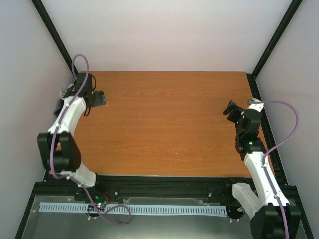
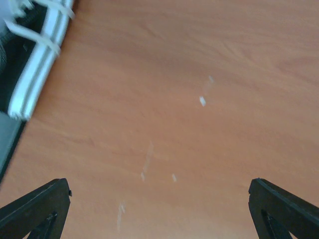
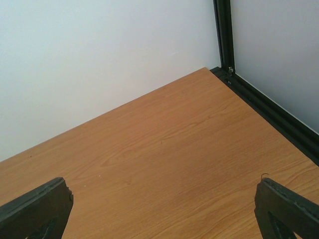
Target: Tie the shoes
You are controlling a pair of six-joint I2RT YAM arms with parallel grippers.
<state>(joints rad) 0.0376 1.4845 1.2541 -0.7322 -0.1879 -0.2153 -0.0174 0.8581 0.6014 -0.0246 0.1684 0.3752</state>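
White walls [image 1: 164, 35] and a black frame [image 3: 269, 107] box in the bare wooden table [image 1: 164, 124] on which I am running both arms from afar; the left arm [image 1: 70, 112] reaches into the far left corner, a purple cable [image 1: 82, 64] looping over its wrist, while the right arm [image 1: 259, 159] stands along the right edge, its wrist raised and turned toward the far right corner; the left gripper [image 2: 158, 184] is released, its two dark fingers [image 2: 37, 206] spread to the opposite bottom corners of the wrist picture with only wood grain and a few pale scuffs between them; the right gripper [image 3: 163, 184] is likewise released and grasps nothing, looking out over the tabletop to where wall and frame meet; the shoe [image 2: 30, 74], black with a white sole rim, shows only as a blurred slice at the upper left edge of the left wrist view, its white laces [image 2: 35, 35] lying across the sole rim, well apart from the fingers; from overhead I cannot pick it out clearly beside the left arm.
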